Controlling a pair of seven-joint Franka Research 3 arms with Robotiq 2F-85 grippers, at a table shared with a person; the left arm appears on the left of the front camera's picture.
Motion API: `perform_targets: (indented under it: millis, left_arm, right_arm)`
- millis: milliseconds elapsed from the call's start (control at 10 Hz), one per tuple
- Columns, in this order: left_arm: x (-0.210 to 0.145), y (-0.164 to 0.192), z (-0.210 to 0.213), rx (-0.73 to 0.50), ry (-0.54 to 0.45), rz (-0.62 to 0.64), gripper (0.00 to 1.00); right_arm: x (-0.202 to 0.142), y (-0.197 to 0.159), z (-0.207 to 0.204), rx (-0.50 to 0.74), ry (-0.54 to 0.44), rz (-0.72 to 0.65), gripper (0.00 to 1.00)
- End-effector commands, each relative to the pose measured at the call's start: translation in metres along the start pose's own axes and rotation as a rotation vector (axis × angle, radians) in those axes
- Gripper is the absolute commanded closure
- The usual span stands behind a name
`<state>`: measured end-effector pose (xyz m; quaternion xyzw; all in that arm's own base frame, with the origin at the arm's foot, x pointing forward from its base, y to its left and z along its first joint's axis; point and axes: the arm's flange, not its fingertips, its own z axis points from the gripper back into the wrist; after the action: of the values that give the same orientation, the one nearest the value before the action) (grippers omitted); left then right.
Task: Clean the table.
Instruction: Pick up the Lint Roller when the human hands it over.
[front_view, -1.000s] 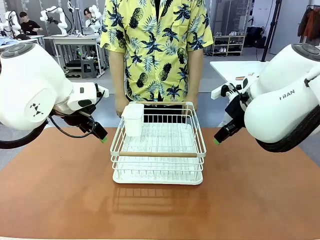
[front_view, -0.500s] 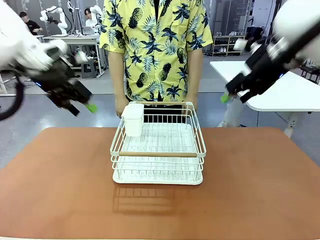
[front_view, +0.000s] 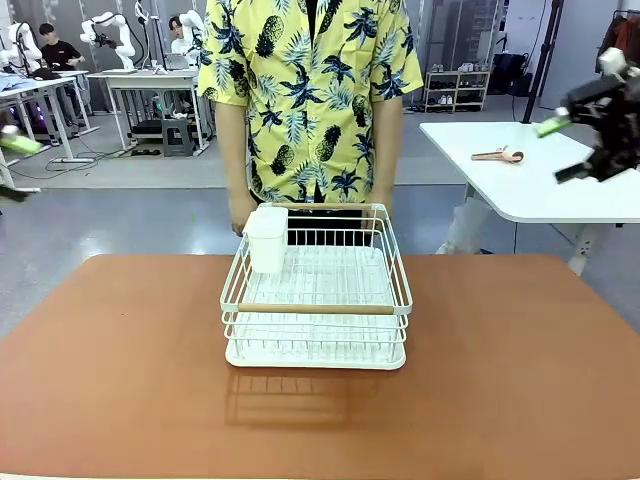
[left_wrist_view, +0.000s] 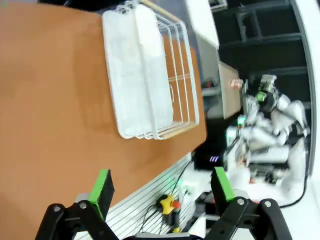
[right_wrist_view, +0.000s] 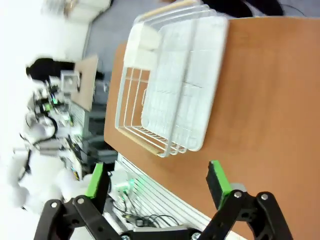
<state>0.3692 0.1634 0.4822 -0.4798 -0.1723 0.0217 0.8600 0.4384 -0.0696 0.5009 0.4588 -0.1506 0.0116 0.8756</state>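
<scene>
Both arms had swung up and outward from beside the rack. At the front view's left edge the left gripper (left_wrist_view: 162, 182) hung blurred, high off the table (front_view: 500, 390), its green pads apart. On the table's middle stood the white wire dish rack (front_view: 316, 290), a white caddy (front_view: 266, 238) in its far-left corner and a person (front_view: 310, 90) just behind. At the right edge the right gripper (front_view: 556, 152) hung high, fingers spread wide.

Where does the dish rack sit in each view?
Front: rack at centre, in front of the person.
Left wrist: rack upper middle, turned sideways.
Right wrist: rack upper middle, tilted.
Shared landmark: the brown table under it.
</scene>
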Motion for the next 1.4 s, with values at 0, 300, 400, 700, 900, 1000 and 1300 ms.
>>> perform_targets:
  millis: [0, 300, 400, 700, 900, 1000, 1300]
  left_arm:
    - [-0.011, 0.035, 0.044, -0.078, -0.158, 0.102, 0.00]
    - [-0.045, 0.089, 0.103, -0.079, -0.303, 0.215, 0.00]
    - [-0.048, 0.091, 0.106, -0.055, -0.306, 0.240, 0.00]
    - [-0.046, 0.088, 0.103, -0.005, -0.284, 0.248, 0.00]
    - [-0.051, 0.092, 0.105, -0.025, -0.292, 0.253, 0.00]
    - [-0.051, 0.092, 0.105, -0.025, -0.292, 0.253, 0.00]
    - [-0.051, 0.092, 0.105, -0.025, -0.292, 0.253, 0.00]
  right_arm:
    - [0.009, -0.046, 0.032, -0.007, -0.012, -0.090, 0.00]
    - [-0.006, -0.110, 0.082, -0.026, -0.116, -0.251, 0.00]
    - [-0.015, -0.133, 0.091, -0.052, -0.122, -0.288, 0.00]
    - [-0.042, -0.174, 0.095, -0.056, -0.169, -0.362, 0.00]
    - [-0.035, -0.166, 0.105, -0.066, -0.147, -0.364, 0.00]
    - [-0.035, -0.166, 0.105, -0.066, -0.147, -0.364, 0.00]
    - [-0.035, -0.166, 0.105, -0.066, -0.147, -0.364, 0.00]
